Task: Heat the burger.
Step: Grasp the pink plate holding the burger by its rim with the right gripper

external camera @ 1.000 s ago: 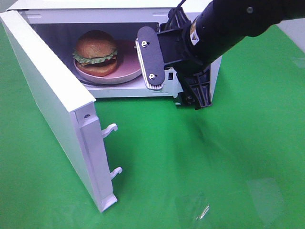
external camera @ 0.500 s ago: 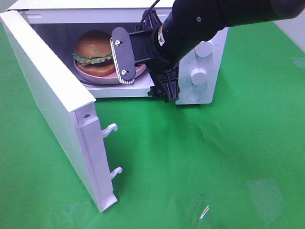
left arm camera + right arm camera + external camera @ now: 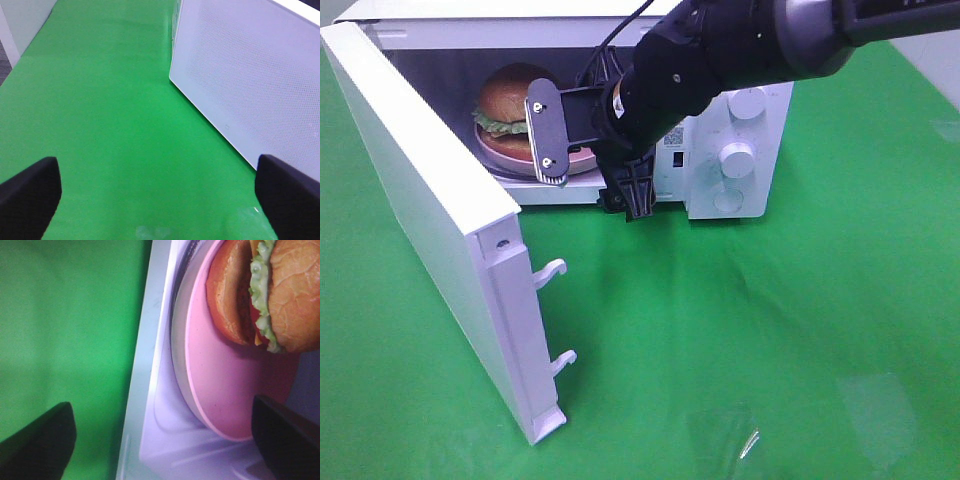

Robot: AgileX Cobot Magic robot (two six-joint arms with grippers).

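Note:
The burger (image 3: 508,98) sits on a pink plate (image 3: 498,158) inside the open white microwave (image 3: 720,200). My right gripper (image 3: 592,168) hangs open at the microwave's mouth, turned sideways. One finger (image 3: 548,140) stands in front of the plate, the other is low by the front sill. In the right wrist view the burger (image 3: 282,295) and the plate (image 3: 225,390) lie close ahead, and the right gripper (image 3: 160,440) holds nothing. My left gripper (image 3: 160,195) is open over green cloth beside the door's outer face (image 3: 250,75); it is out of the exterior high view.
The microwave door (image 3: 430,210) stands swung wide toward the front left, its latch hooks (image 3: 552,270) sticking out. Control knobs (image 3: 735,158) are on the microwave's right panel. Green cloth (image 3: 770,330) covers the table.
My right arm has swept left across the microwave's front, uncovering the knob panel and now partly hiding the plate. The burger and door have not moved.

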